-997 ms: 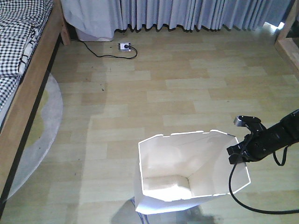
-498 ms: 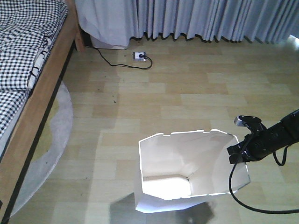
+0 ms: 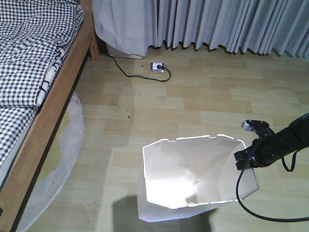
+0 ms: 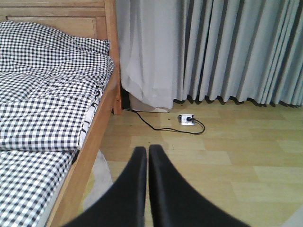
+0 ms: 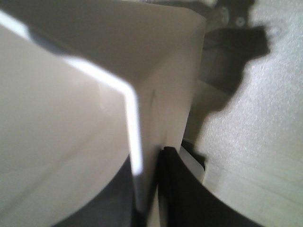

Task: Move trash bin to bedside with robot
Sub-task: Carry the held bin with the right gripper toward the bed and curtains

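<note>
- Down at 6 o'clock of the front view: trash bin [image 3: 169, 164], white, held up off the wooden floor [image 3: 203, 101], open mouth turned up toward the camera.
- At 3 o'clock on its rim: right gripper [image 3: 245, 158], black, clamped on the bin's right wall.
- On the right wrist view, close up: one finger [image 5: 180, 189] outside the wall, the other inside, the thin rim edge pinched between them.
- From that gripper, toward 5 o'clock: black cable [image 3: 237, 191], hanging in a loop past the bin's side.
- At 9 to 11 o'clock of the front view: bed [image 3: 29, 58], with light-brown wooden frame and black-and-white checked bedding.
- Well apart from the bin, with bare floor and a pale round rug [image 3: 67, 145] between.
- On the left wrist view, at 6 o'clock: left gripper [image 4: 147, 150], fingers pressed together, gripping nothing, aimed at the floor beside the bed frame.
- At 12 o'clock of the front view: grey curtains [image 3: 217, 24].
- Just below them, a white power strip [image 3: 158, 66], its black cord running off toward 11 o'clock.
</note>
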